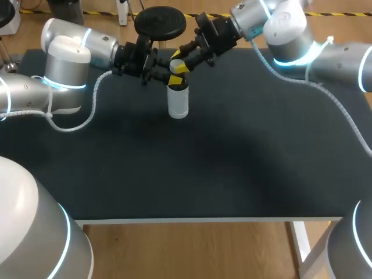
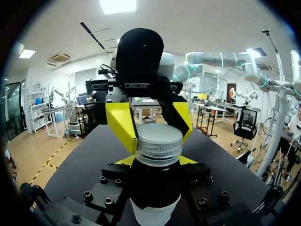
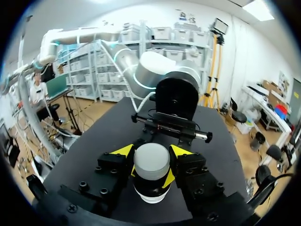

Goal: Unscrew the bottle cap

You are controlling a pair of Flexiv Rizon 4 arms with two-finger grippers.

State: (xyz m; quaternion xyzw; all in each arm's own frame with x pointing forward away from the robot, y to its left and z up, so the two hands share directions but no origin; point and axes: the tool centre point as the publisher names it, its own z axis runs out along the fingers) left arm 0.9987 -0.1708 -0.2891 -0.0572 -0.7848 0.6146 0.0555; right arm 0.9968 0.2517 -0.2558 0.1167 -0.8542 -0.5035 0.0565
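bottle [image 1: 178, 102]: upright on black table [image 1: 232, 163] (white body)
L gripper [image 2: 156, 161]: clamps bottle neck
R gripper [image 3: 151, 151]: pinches cap [image 3: 151, 162] from both sides

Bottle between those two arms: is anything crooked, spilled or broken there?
Nothing stands out. The white round bottle with a dark upper part stands upright on the black table, its ribbed silver cap sits level, and no spill shows.

A robotics lab: two grey robot arms, the left arm [image 1: 67, 64] and the right arm [image 1: 288, 29], with glowing blue joint rings and loose white cables [image 1: 96, 96], work over a plain black table [image 1: 203, 168] on a white frame.
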